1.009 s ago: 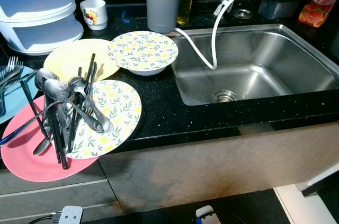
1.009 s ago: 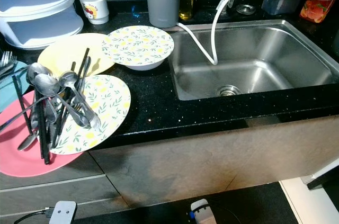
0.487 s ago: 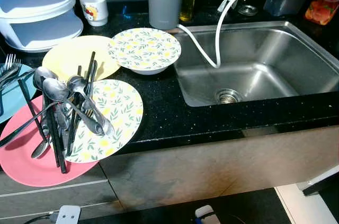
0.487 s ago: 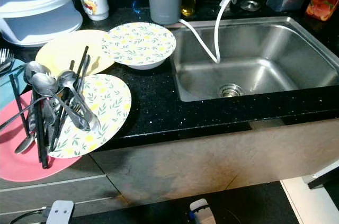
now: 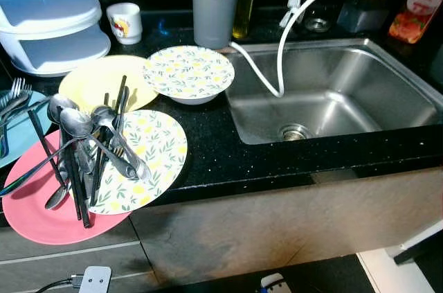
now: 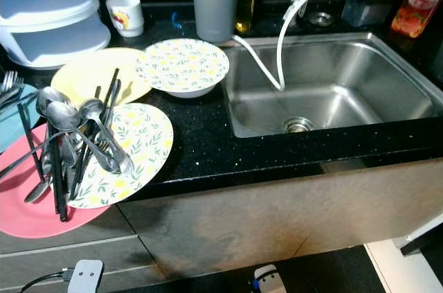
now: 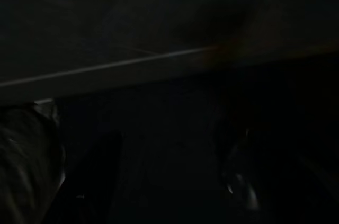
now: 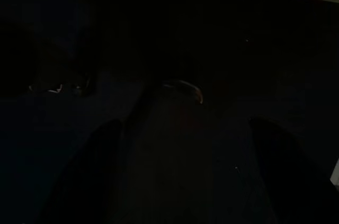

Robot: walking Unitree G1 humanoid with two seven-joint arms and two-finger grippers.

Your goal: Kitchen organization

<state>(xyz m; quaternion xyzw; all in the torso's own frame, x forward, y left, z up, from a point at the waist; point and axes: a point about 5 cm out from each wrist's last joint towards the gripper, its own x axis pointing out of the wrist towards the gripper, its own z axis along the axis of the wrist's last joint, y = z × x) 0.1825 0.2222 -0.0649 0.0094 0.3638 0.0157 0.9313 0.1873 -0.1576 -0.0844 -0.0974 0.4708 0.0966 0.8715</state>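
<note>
A loose pile of spoons and chopsticks lies on two plates; both grippers' finger spread cannot be told.

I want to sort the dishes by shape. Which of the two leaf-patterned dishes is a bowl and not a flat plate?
The leaf-patterned bowl beside the sink: it has a raised white body underneath. The other, the leaf-patterned plate, lies flat under the cutlery.

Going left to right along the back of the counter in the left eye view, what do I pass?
Stacked plastic container → small white cup → grey water purifier → oil bottle → sponge holder → red bottle.
</note>
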